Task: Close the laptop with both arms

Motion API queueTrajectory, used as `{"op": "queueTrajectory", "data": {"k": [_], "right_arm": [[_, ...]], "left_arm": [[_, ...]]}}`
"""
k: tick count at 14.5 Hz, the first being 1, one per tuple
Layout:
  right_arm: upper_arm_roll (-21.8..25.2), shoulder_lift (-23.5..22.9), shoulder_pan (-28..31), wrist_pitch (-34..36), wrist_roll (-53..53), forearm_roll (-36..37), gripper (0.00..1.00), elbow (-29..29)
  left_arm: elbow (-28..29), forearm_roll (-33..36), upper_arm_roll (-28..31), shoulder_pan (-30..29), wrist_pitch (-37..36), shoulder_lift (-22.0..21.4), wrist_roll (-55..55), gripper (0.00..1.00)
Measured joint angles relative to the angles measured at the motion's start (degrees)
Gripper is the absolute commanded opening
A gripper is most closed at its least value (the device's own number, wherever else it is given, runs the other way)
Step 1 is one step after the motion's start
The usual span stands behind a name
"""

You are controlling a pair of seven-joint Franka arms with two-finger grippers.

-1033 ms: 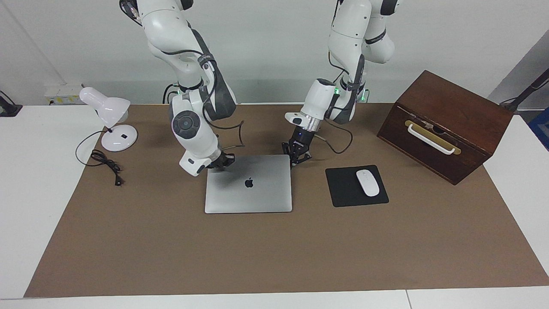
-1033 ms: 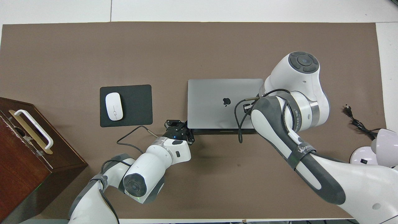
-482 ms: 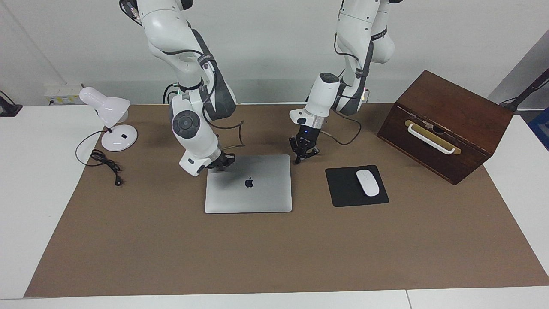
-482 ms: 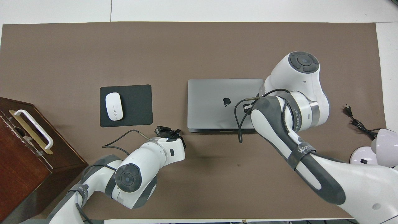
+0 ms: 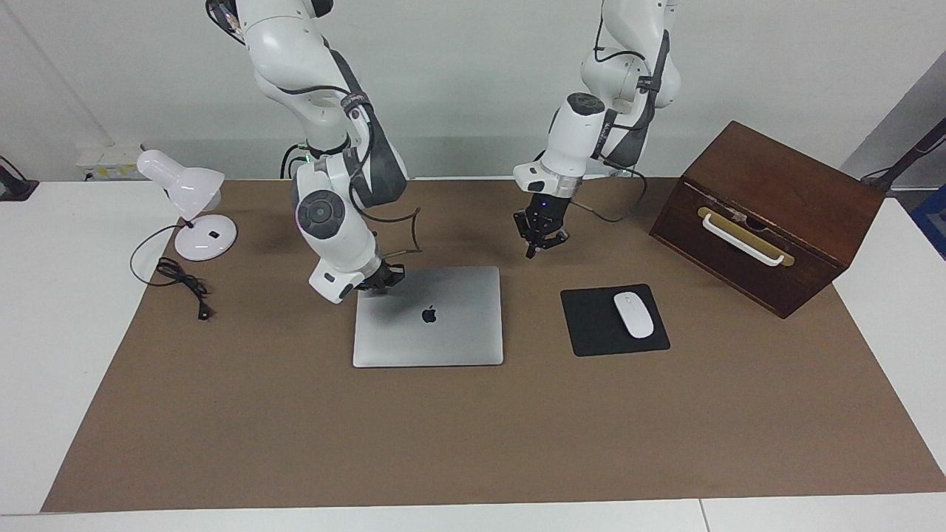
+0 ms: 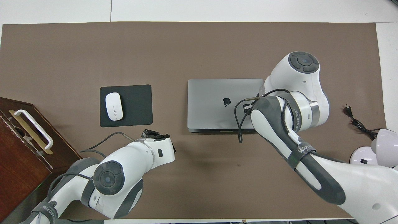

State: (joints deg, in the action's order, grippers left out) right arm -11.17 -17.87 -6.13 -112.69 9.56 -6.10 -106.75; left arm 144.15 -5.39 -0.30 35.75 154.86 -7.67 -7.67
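The silver-grey laptop (image 5: 436, 332) (image 6: 214, 93) lies flat on the brown mat with its lid down and the apple logo facing up. My right gripper (image 5: 386, 281) is shut and rests at the lid's corner nearest the robots, toward the right arm's end. In the overhead view the right arm's forearm covers that gripper. My left gripper (image 5: 531, 253) (image 6: 155, 134) is shut, holds nothing and hangs point-down over bare mat, apart from the laptop, between it and the left arm's base.
A black mouse pad (image 5: 591, 325) with a white mouse (image 5: 633, 315) lies beside the laptop toward the left arm's end. A brown wooden box (image 5: 768, 214) with a white handle stands past it. A white desk lamp (image 5: 188, 199) and its cable (image 5: 181, 284) sit at the right arm's end.
My left gripper has risen from the laptop's corner and drawn back toward its base. The right arm and the laptop have not moved.
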Motion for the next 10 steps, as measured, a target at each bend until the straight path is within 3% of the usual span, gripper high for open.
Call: {"op": "queueTrajectory", "data": {"k": [7, 10], "right_arm": [[0.0, 0.0, 0.0, 0.08, 0.0, 0.0, 0.0, 0.05], [0.1, 0.1, 0.07, 4.6, 0.0, 0.0, 0.0, 3.63]], "left_arm": [[-7.23, -0.06, 0.48, -5.22, -17.68, -5.87, 0.03, 0.0], [-12.46, -0.06, 0.71, -8.62, -25.68, -7.52, -0.03, 0.0]]}}
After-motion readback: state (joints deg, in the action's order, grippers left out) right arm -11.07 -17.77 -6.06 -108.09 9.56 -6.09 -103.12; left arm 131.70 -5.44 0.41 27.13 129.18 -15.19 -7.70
